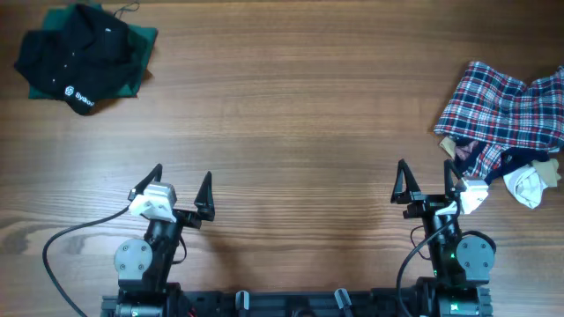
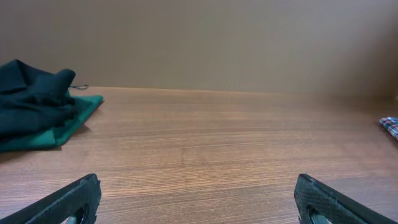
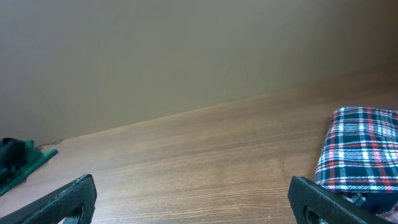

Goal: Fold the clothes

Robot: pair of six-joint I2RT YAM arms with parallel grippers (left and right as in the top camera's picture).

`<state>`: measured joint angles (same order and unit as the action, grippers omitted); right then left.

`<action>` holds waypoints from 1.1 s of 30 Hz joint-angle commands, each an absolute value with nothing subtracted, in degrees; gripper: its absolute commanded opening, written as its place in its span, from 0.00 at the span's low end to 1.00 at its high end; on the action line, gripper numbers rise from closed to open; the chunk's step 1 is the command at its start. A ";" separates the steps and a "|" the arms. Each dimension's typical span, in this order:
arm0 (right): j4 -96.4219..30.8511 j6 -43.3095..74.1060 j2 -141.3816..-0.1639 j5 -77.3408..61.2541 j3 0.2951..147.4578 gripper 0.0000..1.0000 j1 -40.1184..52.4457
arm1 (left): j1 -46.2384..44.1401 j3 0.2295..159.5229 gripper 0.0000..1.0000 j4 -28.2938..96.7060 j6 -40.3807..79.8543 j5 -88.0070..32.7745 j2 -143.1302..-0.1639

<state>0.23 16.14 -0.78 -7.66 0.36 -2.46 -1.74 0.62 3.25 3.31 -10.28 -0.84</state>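
Observation:
A crumpled red, navy and white plaid cloth (image 1: 507, 114) lies at the table's right edge, with a white cloth bit (image 1: 527, 185) at its near side. It also shows at the right of the right wrist view (image 3: 359, 149). A sliver of it shows at the far right of the left wrist view (image 2: 390, 126). My left gripper (image 1: 182, 189) is open and empty near the front left (image 2: 199, 202). My right gripper (image 1: 427, 185) is open and empty, just left of the plaid cloth (image 3: 193, 199).
A black garment (image 1: 84, 53) lies on a green one (image 1: 137, 57) at the back left corner; it shows in the left wrist view (image 2: 34, 99) too. Bare wooden table (image 1: 291, 114) lies between the two piles.

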 commanded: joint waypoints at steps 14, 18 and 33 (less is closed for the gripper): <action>0.45 15.20 -0.80 -6.42 0.30 1.00 -2.44 | -1.37 0.32 1.00 3.49 3.27 -9.74 -0.93; 1.02 32.05 -0.80 -6.33 0.30 1.00 -2.44 | -1.37 0.32 1.00 3.49 3.27 -9.74 -0.93; 22.83 37.87 -2.61 -19.38 7.55 1.00 -2.44 | -1.37 0.32 1.00 3.49 3.27 -9.74 -0.93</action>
<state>22.79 45.78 -1.13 -16.34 2.44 -2.46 -1.74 0.62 3.27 3.31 -10.28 -0.91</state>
